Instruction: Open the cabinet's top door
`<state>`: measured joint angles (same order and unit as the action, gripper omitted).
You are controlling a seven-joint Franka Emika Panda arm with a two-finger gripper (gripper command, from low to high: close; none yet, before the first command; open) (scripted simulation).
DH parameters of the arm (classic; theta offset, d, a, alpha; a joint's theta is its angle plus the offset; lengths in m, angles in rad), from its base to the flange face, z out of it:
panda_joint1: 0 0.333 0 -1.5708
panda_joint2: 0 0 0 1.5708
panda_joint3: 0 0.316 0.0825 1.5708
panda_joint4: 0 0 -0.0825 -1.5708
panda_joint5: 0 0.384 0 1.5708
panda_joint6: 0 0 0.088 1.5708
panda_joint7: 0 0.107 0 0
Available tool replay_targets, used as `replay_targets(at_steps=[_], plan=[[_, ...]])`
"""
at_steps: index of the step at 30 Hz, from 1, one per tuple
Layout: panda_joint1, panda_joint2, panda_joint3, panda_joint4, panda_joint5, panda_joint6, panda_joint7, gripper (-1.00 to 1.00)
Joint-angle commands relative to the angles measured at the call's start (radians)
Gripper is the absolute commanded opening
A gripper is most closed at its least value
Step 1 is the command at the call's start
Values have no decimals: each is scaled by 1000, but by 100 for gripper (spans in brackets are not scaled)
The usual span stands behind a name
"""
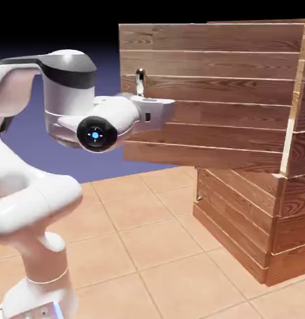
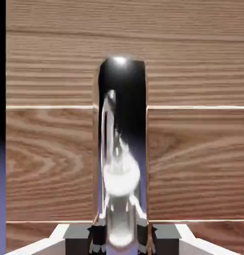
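Tiled floor, blue-violet backdrop going black up top. In the exterior view, you have the cabinet on the right side, plank-built. Its top door is swung well out from the body, free edge toward the exterior view's left, hinge side over by the cabinet. The lower front looks closed. Your arm comes in from the left, and your hand is up against the door near its free edge. The handle sticks up just above the hand; the fingers themselves are hard to make out here.

In the hand view, you see the handle, shiny and upright in frame, running down between your gripper's two fingertips. They're closed on it, one each side, so you've got a grip. Door planks fill most of the rest, with a strip of backdrop along the left edge.

Progress: reach, grasp and most of the pull look done; the door reads as wide open. What's left is probably little: pull a touch further if you need more swing, or let go and back off. Can't tell how much travel the hinge has left.
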<state>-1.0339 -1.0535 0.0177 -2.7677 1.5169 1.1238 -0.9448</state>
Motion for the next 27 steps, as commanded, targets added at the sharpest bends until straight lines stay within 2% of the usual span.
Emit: replay_targets(at_steps=[1,12,26,27], plan=[[1,36,-19,19,-30,-23,-21,-100],[54,435,-188,295,-311,-271,-228,-100],[131,913,-298,767,-531,-593,-453,-100],[131,913,-298,767,-531,-593,-453,100]])
